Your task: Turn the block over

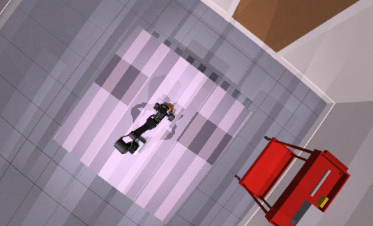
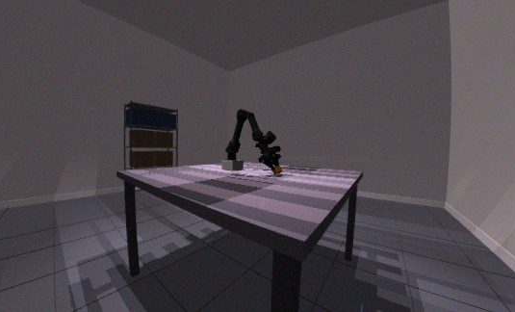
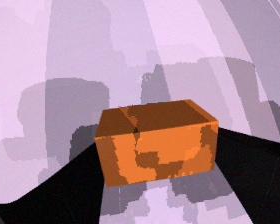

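The orange block [image 1: 170,107] [image 2: 277,169] [image 3: 158,150] is held between the two black fingers of my gripper [image 1: 168,109] [image 2: 274,168] [image 3: 155,141], which is shut on it. The gripper slants down and outward from the arm. In the wrist view two faces of the block show, a darker upper one and a bright orange one with patchy shadow; I make out no mark on either. The block is at or just above the table [image 1: 125,181] [image 2: 288,217]; I cannot tell whether it touches.
The arm's light base block [image 1: 139,146] [image 2: 232,165] stands on the table behind the gripper. A red cart [image 1: 299,181] stands on the floor beyond the table's edge. A shelf rack [image 2: 151,128] stands in the background. Striped shadows cross the table top.
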